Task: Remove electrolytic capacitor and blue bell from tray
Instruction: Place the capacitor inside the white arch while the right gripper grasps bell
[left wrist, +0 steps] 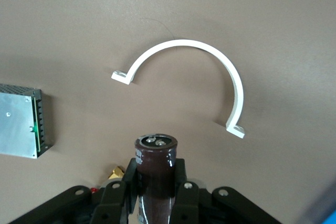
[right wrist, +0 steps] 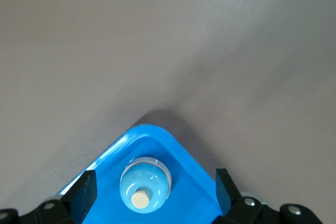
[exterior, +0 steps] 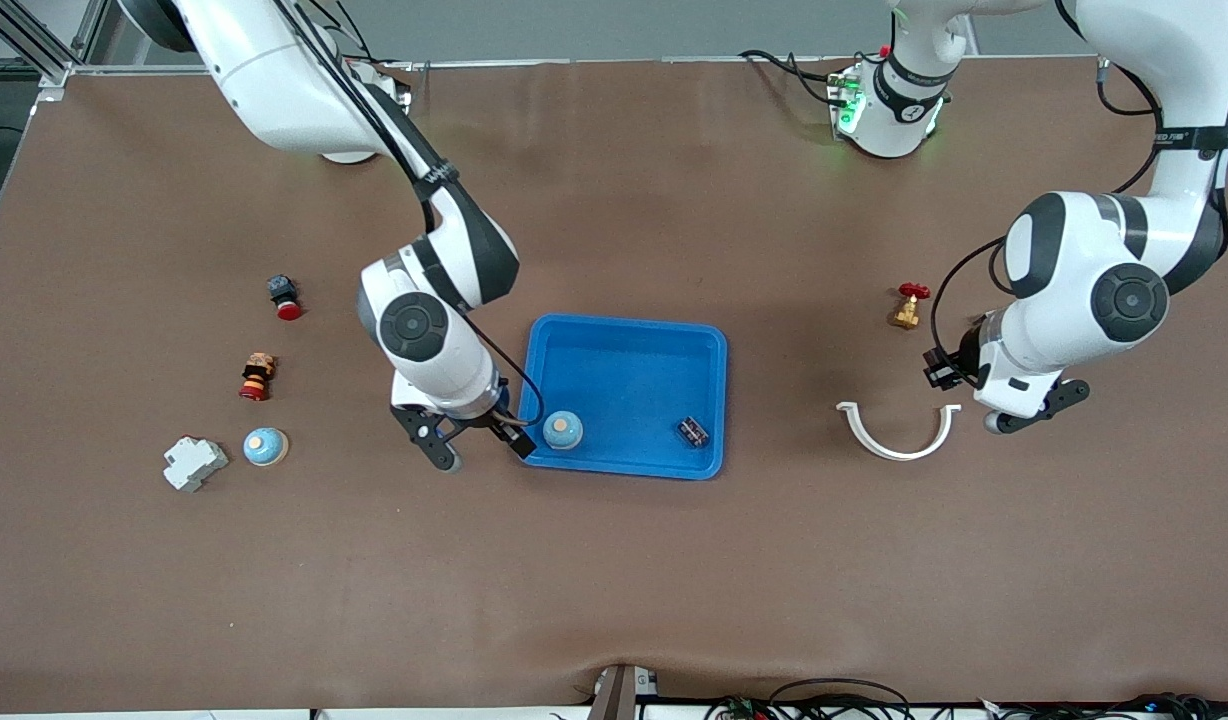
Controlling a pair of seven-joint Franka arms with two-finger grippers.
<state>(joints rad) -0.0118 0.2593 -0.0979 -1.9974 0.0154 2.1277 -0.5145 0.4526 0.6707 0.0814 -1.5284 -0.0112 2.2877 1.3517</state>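
Note:
A light-blue bell [exterior: 562, 430] with a cream button sits in the blue tray [exterior: 624, 321], in the near corner toward the right arm's end. My right gripper [exterior: 479, 440] hangs open over that corner. In the right wrist view the bell [right wrist: 145, 182] lies below and between the spread fingers of the right gripper [right wrist: 155, 182], untouched. A small dark capacitor [exterior: 693, 432] lies in the tray's other near corner. My left gripper [exterior: 1034, 408] is over the table beside a white half-ring clamp. The left gripper [left wrist: 156, 174] is shut on a dark brown capacitor [left wrist: 156, 156], held upright.
The white half-ring clamp [exterior: 899, 432] lies between the tray and the left arm, a brass valve [exterior: 909, 306] farther back. A silver power supply [left wrist: 21, 120] shows by the left gripper. At the right arm's end lie a second blue bell [exterior: 265, 446], a white breaker [exterior: 194, 463] and two red-tipped buttons [exterior: 285, 297].

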